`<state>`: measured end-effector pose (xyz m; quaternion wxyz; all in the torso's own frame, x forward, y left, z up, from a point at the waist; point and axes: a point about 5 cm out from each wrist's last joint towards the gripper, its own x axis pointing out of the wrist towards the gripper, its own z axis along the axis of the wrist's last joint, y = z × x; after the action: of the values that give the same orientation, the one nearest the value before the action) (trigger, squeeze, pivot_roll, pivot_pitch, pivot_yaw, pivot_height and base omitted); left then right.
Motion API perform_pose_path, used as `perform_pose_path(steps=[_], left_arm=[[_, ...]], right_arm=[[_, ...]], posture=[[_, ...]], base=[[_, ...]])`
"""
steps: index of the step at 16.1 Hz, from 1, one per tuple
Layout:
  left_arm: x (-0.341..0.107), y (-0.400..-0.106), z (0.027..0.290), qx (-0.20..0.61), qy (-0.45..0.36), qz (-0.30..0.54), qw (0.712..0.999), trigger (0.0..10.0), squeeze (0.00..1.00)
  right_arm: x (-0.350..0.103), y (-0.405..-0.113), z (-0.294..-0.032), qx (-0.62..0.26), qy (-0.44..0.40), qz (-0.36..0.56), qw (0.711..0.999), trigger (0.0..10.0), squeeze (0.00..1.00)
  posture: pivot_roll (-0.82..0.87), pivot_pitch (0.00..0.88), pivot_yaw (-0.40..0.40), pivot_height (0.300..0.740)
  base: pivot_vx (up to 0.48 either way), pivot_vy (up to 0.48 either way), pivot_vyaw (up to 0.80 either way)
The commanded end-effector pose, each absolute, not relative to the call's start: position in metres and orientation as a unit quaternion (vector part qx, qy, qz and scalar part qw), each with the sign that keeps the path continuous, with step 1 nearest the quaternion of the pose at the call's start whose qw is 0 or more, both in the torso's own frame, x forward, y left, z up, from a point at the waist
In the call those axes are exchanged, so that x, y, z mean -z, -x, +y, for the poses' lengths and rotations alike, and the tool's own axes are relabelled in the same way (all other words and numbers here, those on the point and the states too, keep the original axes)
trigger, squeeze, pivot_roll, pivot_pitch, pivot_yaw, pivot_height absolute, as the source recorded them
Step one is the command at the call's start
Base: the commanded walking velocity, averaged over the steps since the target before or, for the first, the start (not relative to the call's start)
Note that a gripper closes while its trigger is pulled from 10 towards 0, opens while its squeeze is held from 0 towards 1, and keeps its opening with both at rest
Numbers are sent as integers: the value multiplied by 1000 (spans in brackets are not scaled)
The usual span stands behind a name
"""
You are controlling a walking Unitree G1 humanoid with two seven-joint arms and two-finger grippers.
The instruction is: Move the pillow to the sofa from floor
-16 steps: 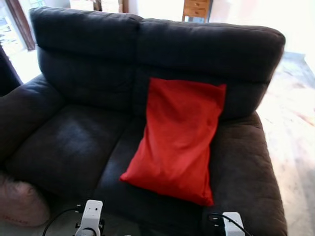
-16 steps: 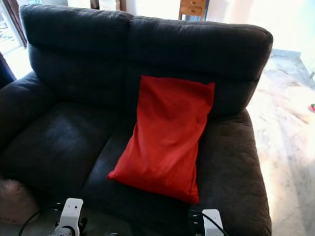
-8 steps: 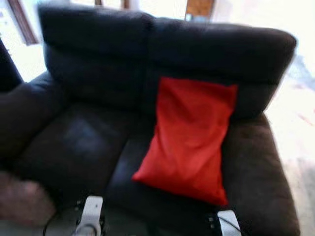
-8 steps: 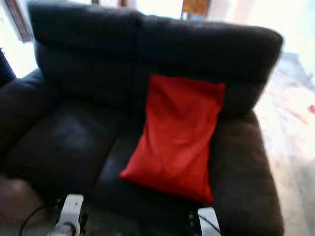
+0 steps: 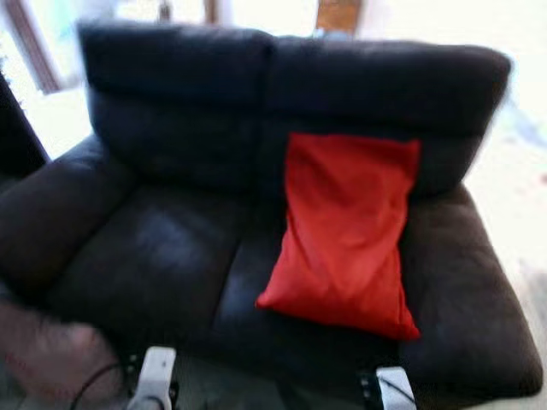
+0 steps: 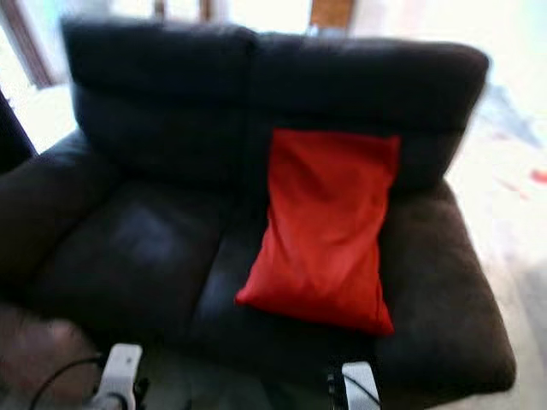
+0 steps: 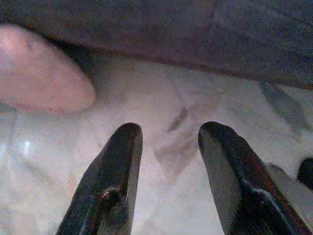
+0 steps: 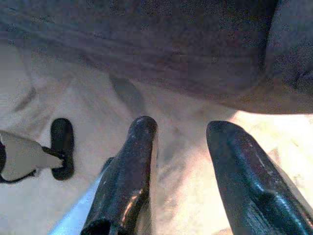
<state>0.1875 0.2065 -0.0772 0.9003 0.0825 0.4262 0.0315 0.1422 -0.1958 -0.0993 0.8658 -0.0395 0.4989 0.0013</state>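
A red pillow (image 5: 346, 232) lies on the right seat of the dark two-seat sofa (image 5: 162, 248), its top edge leaning against the backrest. Both arms hang low in front of the sofa. My left gripper (image 7: 166, 147) is open above the pale floor, with nothing between its fingers. My right gripper (image 8: 181, 147) is open too, over the floor by the sofa's base. A pink pillow (image 7: 41, 73) rests on the floor at the sofa's left front corner, also seen as the pink pillow (image 5: 51, 359) in the left eye view.
Pale marble floor (image 5: 521, 196) stretches to the right of the sofa. A wooden cabinet (image 5: 338, 15) stands behind the backrest. Another dark seat (image 5: 13, 137) edges in at the far left.
The whole view has shifted: the sofa and red pillow now sit further right in the picture, and the image is blurred. The pillow itself has not moved on the sofa.
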Motion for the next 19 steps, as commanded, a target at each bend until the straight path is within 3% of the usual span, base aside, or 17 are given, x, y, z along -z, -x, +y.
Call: perform_pose_path(steps=[1,14,16,19], left_arm=[[77,-190,201,-22,-83,427,900,10000,0],[78,-188,203,-24,-82,432,898,10000,0],[78,-189,202,-24,-82,431,898,10000,0],[78,-189,200,-26,-80,432,898,10000,0]], right_arm=[[100,-139,-201,6,39,501,864,10000,0],[100,-139,-200,-8,58,501,864,10000,0],[99,-140,-202,-1,55,499,865,10000,0],[99,-138,-205,14,40,500,865,10000,0]], posture=[[-1,0,-2,740],[8,0,-13,740],[5,0,-14,740],[6,0,-17,740]], base=[[0,352,0],[0,351,0],[0,351,800],[0,350,0]])
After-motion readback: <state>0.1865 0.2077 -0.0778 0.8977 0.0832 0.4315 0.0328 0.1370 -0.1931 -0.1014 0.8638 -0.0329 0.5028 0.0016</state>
